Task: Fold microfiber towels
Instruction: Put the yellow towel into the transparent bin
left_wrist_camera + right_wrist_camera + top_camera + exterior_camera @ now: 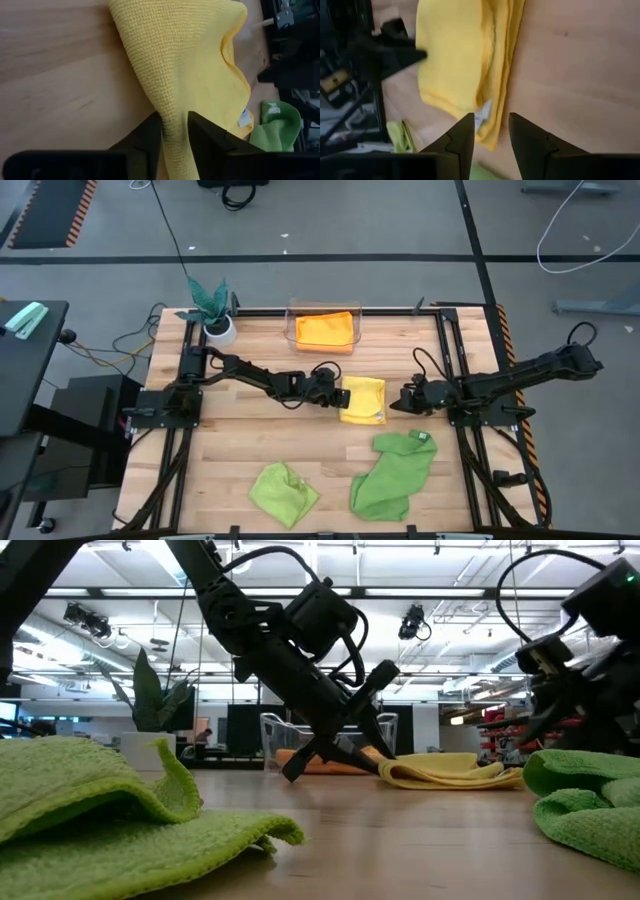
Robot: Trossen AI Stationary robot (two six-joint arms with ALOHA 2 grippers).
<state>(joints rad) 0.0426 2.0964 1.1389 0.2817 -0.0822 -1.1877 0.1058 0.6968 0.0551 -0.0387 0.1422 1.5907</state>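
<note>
My left hand (335, 395) is at the yellow towel's (364, 399) nine o'clock edge at the worktop's (240, 445) centre, fingers (150, 135) slightly parted around plush. It looks light, limp and grippy, so I'd judge a hem or corner the best hold; mid-cloth would bunch. My right hand (395, 406) sits at its three o'clock edge, slightly parted and empty. Lime towel (283, 492) lies at seven o'clock, green towel (394, 474) at five, orange towel (325, 330) at twelve in a clear bin (292, 308). The wrist views show the yellow's layered fold and white tag (483, 113); only the low view shows it lying flat.
</note>
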